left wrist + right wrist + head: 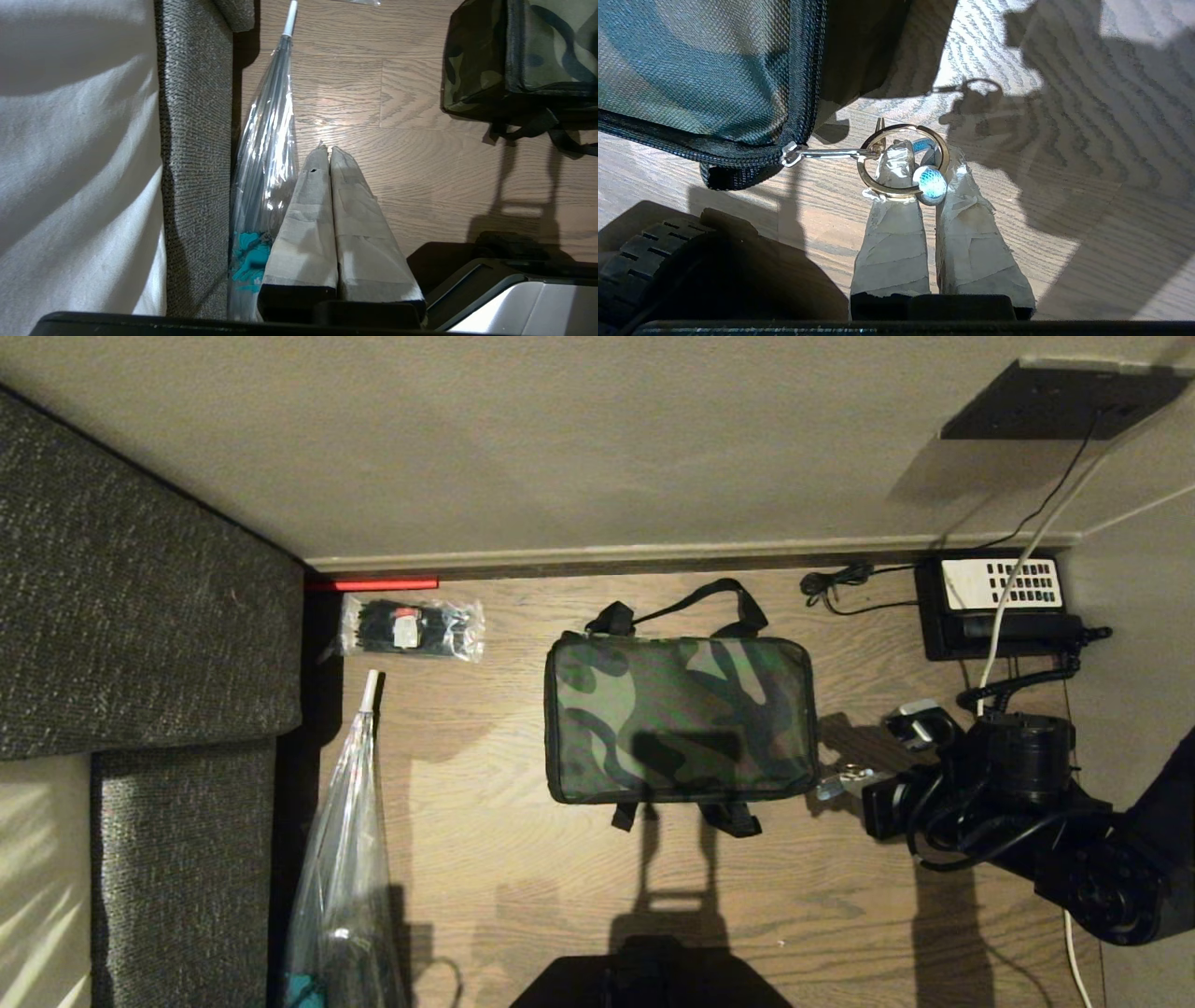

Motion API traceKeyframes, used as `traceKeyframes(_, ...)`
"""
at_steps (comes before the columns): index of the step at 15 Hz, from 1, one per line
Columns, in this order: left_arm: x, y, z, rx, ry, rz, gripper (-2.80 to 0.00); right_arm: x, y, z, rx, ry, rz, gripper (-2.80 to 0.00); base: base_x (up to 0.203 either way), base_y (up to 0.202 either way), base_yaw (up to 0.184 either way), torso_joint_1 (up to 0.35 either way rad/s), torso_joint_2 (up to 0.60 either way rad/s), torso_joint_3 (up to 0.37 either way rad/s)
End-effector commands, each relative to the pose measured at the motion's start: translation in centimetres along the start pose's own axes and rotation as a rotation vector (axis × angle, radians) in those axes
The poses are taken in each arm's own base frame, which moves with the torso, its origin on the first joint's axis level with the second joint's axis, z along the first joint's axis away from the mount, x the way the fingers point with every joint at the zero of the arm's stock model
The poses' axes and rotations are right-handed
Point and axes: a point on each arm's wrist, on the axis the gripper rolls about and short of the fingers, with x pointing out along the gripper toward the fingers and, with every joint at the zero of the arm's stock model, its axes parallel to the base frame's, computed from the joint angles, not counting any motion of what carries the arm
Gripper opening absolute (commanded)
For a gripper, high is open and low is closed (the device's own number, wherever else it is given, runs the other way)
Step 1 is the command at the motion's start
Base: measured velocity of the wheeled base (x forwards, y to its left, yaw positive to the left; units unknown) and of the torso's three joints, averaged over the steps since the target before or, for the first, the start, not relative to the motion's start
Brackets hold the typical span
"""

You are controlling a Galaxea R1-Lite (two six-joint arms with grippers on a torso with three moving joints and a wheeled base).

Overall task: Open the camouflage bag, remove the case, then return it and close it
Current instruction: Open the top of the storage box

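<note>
The camouflage bag (677,719) lies zipped shut on the wooden floor, lid up, with black straps at its far and near sides. My right gripper (840,784) is at the bag's near right corner. In the right wrist view the gripper (924,158) is shut on a gold key ring (873,182) with a blue bead (930,185). A metal zip pull (822,152) links the ring to the bag's zipper (798,93). The case is hidden. My left gripper (329,151) hangs parked and shut over the floor, left of the bag (523,51).
A grey sofa (140,616) borders the floor on the left, with a clear wrapped umbrella (345,859) lying beside it. A clear packet of black items (411,627) lies at the back left. A black telephone (999,607) with cables sits at the back right by the wall.
</note>
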Motion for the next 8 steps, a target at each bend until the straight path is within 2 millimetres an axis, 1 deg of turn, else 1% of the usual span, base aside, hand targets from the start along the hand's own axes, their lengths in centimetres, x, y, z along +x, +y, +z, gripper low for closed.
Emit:
traceKeyframes(1,0.01,0.0,-0.09,-0.001,0.001,0.0,-2.8,-0.1,0.1,0.55,-0.002,-0.026,0.01,-2.8,0.0,0.0,0.0,0.0,0.0,0.0)
traceKeyframes(3,0.01,0.0,-0.09,-0.001,0.001,0.0,-2.8,-0.21,0.26,0.99,-0.001,-0.044,0.024,-2.8,0.0,0.0,0.0,0.0,0.0,0.0)
traceKeyframes(4,0.01,0.0,-0.09,-0.001,0.001,0.0,-2.8,-0.16,0.36,1.3,-0.006,-0.073,0.064,-2.8,0.0,0.0,0.0,0.0,0.0,0.0)
traceKeyframes(8,0.01,0.0,-0.09,-0.001,0.001,0.0,-2.8,-0.14,0.39,1.4,-0.008,-0.082,0.071,-2.8,0.0,0.0,0.0,0.0,0.0,0.0)
